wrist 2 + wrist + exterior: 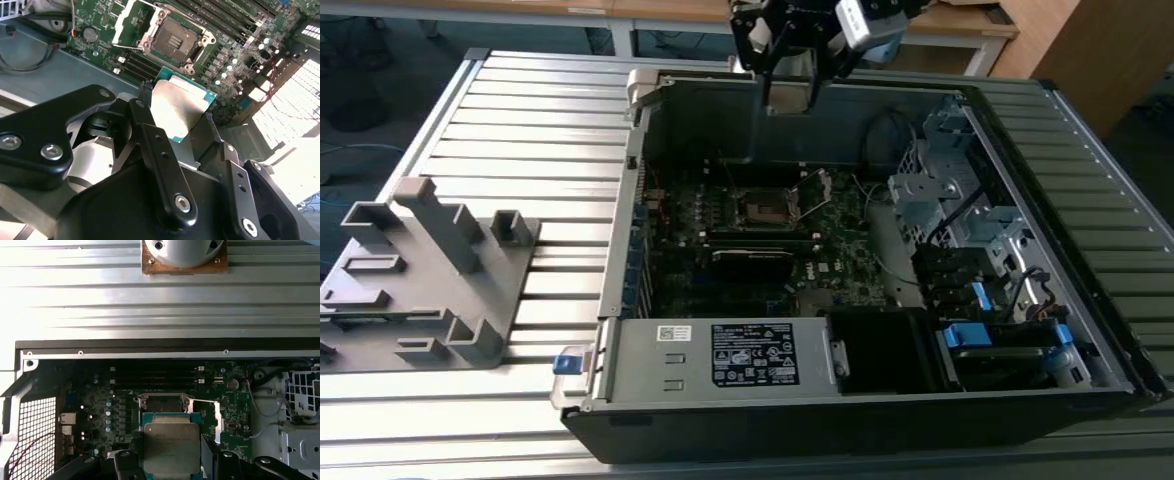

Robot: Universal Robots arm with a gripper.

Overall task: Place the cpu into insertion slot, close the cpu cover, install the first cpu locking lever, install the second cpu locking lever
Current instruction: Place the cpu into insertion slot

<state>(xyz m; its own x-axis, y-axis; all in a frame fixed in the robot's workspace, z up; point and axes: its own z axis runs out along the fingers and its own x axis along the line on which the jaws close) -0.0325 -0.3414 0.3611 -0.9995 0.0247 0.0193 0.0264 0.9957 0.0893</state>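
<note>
My gripper [790, 98] hangs above the far wall of the open computer case, shut on the cpu [181, 107], a flat square chip with a dull grey metal top and green rim. In both wrist views the black fingers [144, 95] press on two opposite edges of the cpu [171, 447]. Below it, on the motherboard, the insertion slot [176, 40] lies open with a dark centre and silver rim, also seen in the exterior view [761, 207] and partly behind the chip [162, 402]. The cpu cover [126, 25] stands swung open beside the slot. A thin wire lever [127, 47] sticks out there.
The case [627, 240] lies open on a slatted aluminium table [520, 120]. A power supply box [720, 355] fills its near end and drive cages with cables [961, 210] line the exterior view's right. A grey plastic fixture [427, 270] stands at the exterior view's left.
</note>
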